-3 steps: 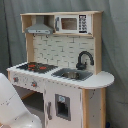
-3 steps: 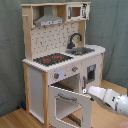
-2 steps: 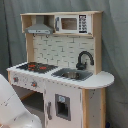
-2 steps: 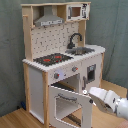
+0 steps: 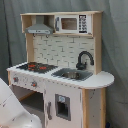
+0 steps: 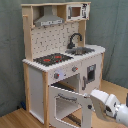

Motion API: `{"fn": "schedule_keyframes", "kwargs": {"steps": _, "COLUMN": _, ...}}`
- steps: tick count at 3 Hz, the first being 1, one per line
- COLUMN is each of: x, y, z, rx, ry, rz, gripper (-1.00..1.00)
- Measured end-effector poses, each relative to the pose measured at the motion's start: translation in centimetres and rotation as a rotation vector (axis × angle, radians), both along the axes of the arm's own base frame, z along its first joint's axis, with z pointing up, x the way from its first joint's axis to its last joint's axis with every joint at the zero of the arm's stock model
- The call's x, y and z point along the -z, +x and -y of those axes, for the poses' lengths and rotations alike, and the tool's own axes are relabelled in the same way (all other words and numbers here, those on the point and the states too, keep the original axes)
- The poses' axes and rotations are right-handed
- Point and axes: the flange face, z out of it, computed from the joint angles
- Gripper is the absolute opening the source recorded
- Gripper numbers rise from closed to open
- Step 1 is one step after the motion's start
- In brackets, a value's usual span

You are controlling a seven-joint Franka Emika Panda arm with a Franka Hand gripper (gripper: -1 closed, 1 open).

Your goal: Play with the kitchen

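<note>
Against the grey curtain (image 5: 115, 45) your kitchen (image 6: 60, 50) stands upright on the wood floor (image 6: 15, 117), seen in both exterior views. Its oven door (image 6: 67, 102) hangs swung open in the second exterior view, below the red-ringed stove (image 6: 52, 59). Your gripper (image 6: 97, 102) sits just beside that door's free edge; it is open and grasps nothing. Faucet (image 5: 84, 59) and sink (image 5: 74, 74) lie on the counter's other half.

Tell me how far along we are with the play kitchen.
Done: the kitchen's oven door already hangs open in the second exterior view. In hand: the gripper sits at that door's edge. Left: faucet, sink and stove look untouched.
</note>
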Motion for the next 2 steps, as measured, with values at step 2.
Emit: {"fn": "schedule_keyframes", "kwargs": {"steps": 2, "x": 3.4, "y": 0.2, "z": 0.1, "rx": 0.004, "ry": 0.164, "rz": 0.007, "gripper": 1.0}}
